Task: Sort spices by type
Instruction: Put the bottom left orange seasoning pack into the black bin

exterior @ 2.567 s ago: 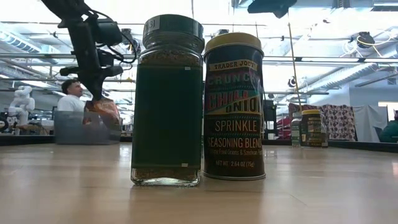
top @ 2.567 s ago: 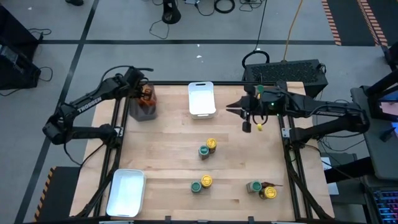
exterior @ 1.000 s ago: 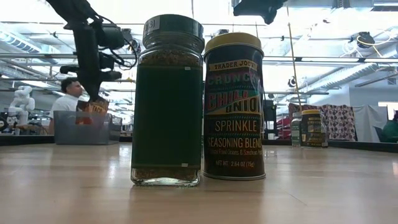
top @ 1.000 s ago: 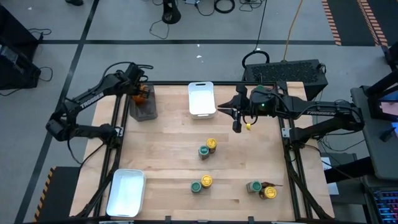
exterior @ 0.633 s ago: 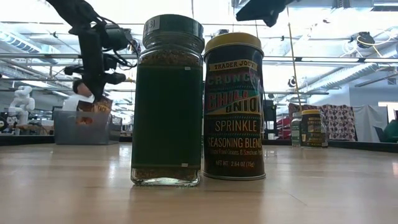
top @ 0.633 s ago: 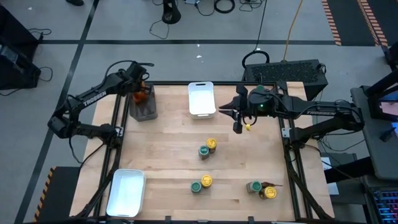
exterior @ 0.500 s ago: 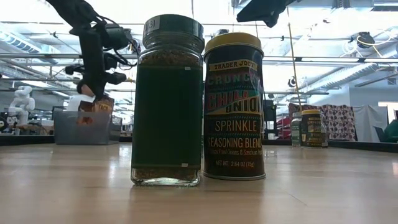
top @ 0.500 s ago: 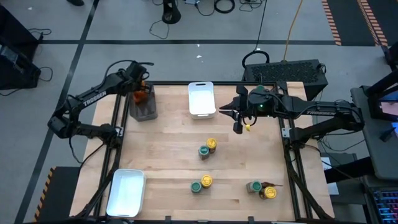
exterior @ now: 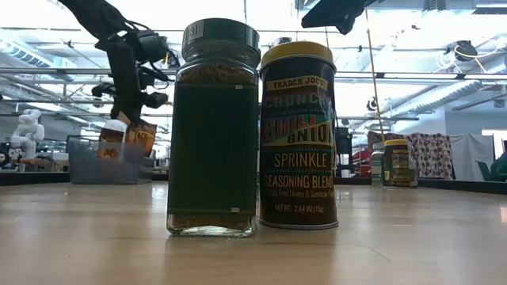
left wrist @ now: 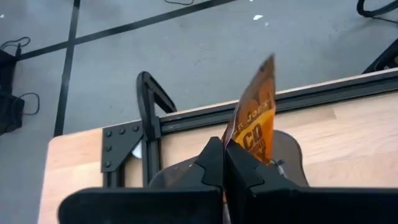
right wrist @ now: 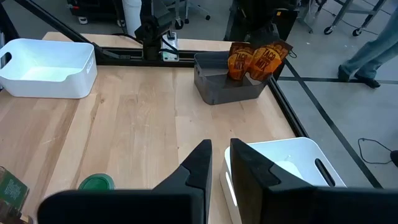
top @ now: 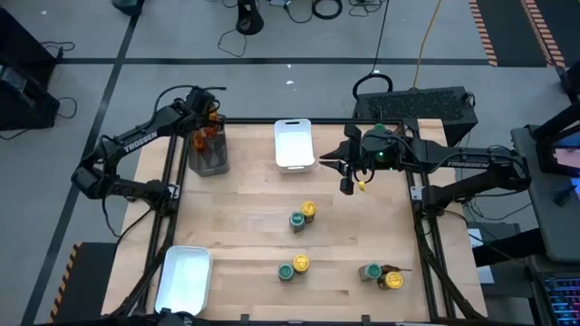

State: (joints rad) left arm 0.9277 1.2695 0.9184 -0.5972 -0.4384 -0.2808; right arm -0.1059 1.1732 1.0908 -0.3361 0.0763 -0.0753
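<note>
My left gripper (top: 205,127) is at the table's far left corner, over the dark bin (top: 209,158), shut on an orange spice packet (left wrist: 254,118). A second orange packet (right wrist: 238,62) stands in the bin. Green-lidded and yellow-lidded jars stand upright in pairs on the table: one pair mid-table (top: 303,215), one nearer the front (top: 292,267), and one at the front right (top: 381,275). My right gripper (right wrist: 220,152) hovers above the table's far right, beside a white tray (top: 294,143). Its fingers are a narrow gap apart with nothing between them. My left gripper pinches the orange packet near one edge (left wrist: 239,140) between its two fingers. The fingers slant down from the table's far left. The packet sticks out past the fingertips toward the bin, and its lower end (exterior: 143,146) is below the bin's rim.
A second white tray (top: 184,279) lies at the near left corner. An orange-brown piece (top: 391,268) lies by the front-right jars. Black frame rails (top: 172,181) run along the table's sides. Bare wood stretches between the bin, the trays and the jars.
My left gripper has tipped further downward and shifted a little toward the table's far edge over the bin, carrying the orange packet with it. The packet now hangs next to the second packet in the bin. My right arm has kept still.
</note>
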